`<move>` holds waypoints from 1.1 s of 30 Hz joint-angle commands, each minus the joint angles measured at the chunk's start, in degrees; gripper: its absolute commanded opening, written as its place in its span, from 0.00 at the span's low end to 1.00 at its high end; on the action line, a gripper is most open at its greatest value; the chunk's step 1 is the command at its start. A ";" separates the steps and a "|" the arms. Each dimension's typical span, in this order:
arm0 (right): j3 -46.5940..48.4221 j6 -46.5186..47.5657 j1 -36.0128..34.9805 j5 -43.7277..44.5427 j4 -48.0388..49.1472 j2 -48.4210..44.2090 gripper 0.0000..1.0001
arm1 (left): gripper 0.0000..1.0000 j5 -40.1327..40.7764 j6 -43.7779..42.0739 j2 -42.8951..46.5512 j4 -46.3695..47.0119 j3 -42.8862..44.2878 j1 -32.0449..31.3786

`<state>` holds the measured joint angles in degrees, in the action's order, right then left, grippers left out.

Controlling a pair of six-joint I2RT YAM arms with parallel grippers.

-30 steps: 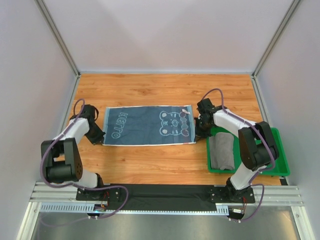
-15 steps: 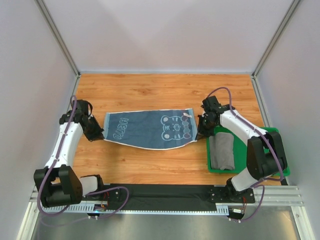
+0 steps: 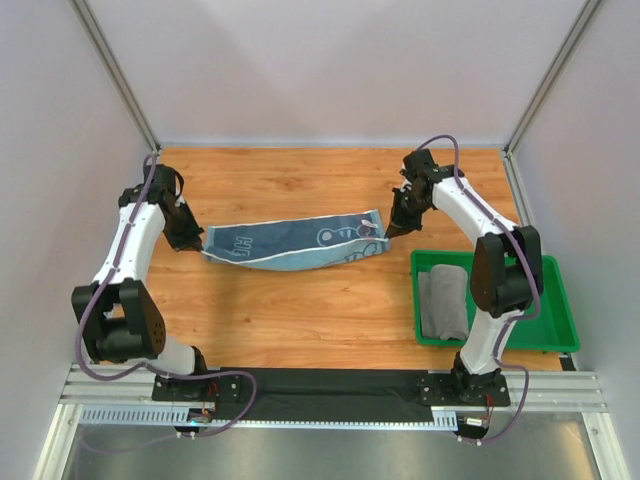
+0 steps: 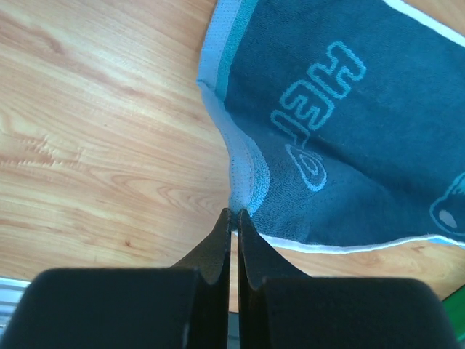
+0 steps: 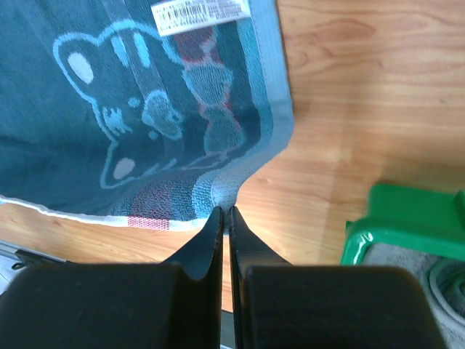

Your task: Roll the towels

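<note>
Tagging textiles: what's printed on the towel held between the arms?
Blue towel: light-blue bear face, lettering at the other end; right wrist view best.

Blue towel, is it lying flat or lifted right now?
Lifted: the blue towel hangs sagging between the left tool and the right tool, each shut on one end.

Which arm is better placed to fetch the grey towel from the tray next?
Probably right. The grey towel lies in the green tray beside the right arm's base; the left tool is across the table. Both it and the right tool pinch the blue towel, so release comes first.
</note>
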<state>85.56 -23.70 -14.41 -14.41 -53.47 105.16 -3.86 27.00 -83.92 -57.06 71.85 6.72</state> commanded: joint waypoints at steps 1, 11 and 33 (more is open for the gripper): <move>5.84 0.41 0.09 -0.53 -2.69 4.07 0.00 | 0.00 0.34 -1.25 -3.08 -0.95 4.43 0.13; 19.54 0.32 0.00 0.61 -6.55 14.18 0.00 | 0.00 3.42 -1.60 -14.25 -3.23 13.03 0.13; 30.37 0.68 3.17 0.00 -8.75 23.50 0.00 | 0.00 2.89 -4.07 -31.47 -8.51 30.45 0.13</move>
<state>113.12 -23.70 -11.51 -14.28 -61.45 127.20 -1.21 24.08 -113.60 -64.07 99.15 6.72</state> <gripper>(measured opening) 0.011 0.008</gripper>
